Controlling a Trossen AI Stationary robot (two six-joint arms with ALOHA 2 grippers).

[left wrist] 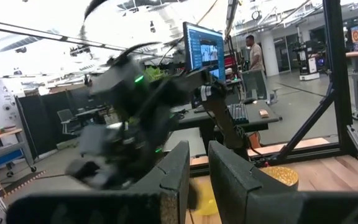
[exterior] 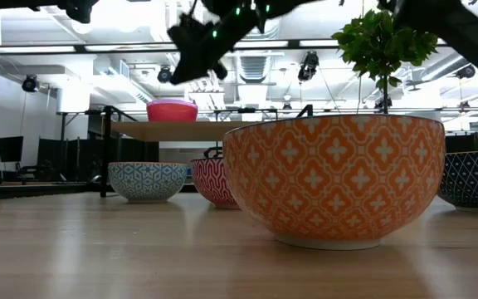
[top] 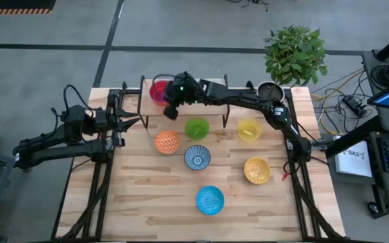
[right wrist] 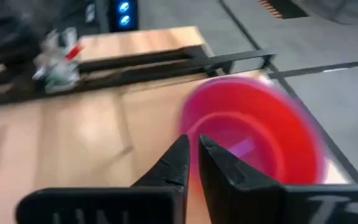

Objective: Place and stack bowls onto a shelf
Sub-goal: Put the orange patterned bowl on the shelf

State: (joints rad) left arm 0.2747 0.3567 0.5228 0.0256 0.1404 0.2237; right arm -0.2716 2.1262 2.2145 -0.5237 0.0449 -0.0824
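Our right pincer (top: 171,110) hangs over the shelf (top: 184,91) at the far edge of the bench (top: 147,196), just beside the red-and-pink bowls (top: 159,91) that sit on the shelf's top board. In the right wrist view its fingers (right wrist: 173,165) are nearly pressed together with only a thin gap and nothing between them, so we judge the red bowl has been set down and let go. The low view shows a pink bowl (exterior: 172,110) resting level on the board, apparently with another nested inside it, which suits stacking to save room on so small a shelf.

Our left pincer (top: 128,121) waits at the left side of the bench, near the shelf's left legs, fingers slightly apart and empty; we take it to be keeping clear of the working arm.

Six bowls lie loose on the bench: green (top: 196,127), yellow (top: 248,129), orange (top: 167,142), blue-white patterned (top: 196,157), gold (top: 256,170) and light blue (top: 209,200). They are spread apart, which leaves room for a grip on each rim. We judge the green bowl, nearest the shelf, the easiest next pick.
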